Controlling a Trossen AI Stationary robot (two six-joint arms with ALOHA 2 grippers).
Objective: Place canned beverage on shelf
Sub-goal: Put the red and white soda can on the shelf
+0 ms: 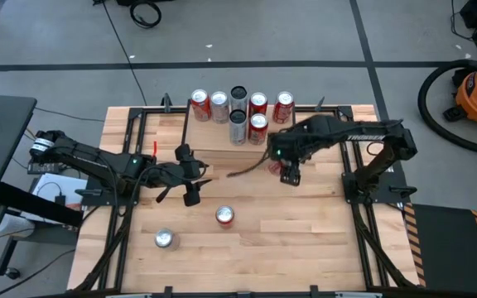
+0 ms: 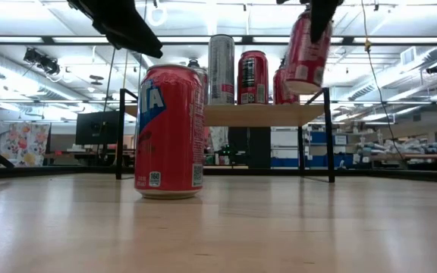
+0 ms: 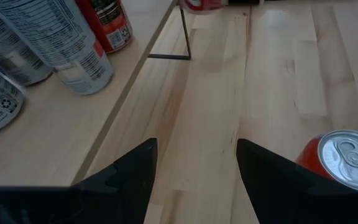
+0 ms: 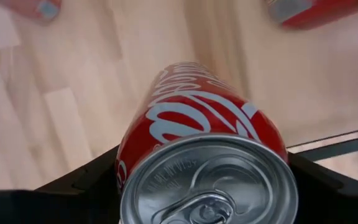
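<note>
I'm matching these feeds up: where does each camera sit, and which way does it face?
High: overhead, straight down on table, both arms, shelf.
Low: tabletop height, level toward shelf; arms enter from above.
Left wrist: past the left gripper at shelf edge.
Right wrist: past the right gripper, onto its red can.
Shared: held can also in low view.

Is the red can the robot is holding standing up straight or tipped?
Tipped a little. In the low view the red can hangs slanted in the right gripper, above the shelf, while the cans on the shelf stand straight.
</note>
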